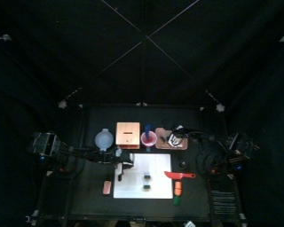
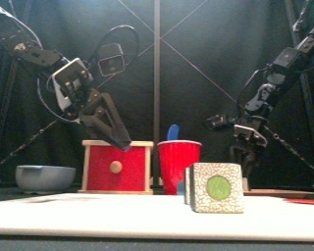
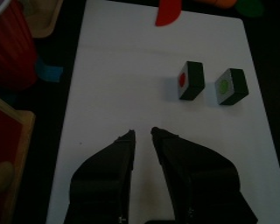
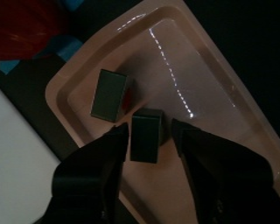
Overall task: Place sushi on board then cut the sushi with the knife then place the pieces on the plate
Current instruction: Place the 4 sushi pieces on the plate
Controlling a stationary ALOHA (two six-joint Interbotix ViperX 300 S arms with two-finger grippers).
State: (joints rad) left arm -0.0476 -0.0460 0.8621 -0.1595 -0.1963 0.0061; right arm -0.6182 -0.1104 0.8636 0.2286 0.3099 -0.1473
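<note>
One dark green sushi piece point(image 4: 146, 137) sits loose between the open jaws of the right gripper point(image 4: 149, 131), which reaches down low over the pink plate point(image 4: 213, 96) beyond the far edge of the white board point(image 3: 130, 70). A second piece point(image 4: 108, 94) lies on the plate. Two more pieces point(image 3: 189, 79) stand on the board. The left gripper point(image 3: 143, 132) slants down above it, its jaws nearly together and holding nothing. Farther back, the red cup point(image 2: 180, 165) holds a blue knife point(image 2: 173, 130).

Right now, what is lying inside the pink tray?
One sushi piece lies on the floor of the pink tray. A second piece rests there too, between the open jaws of the right tool.
</note>
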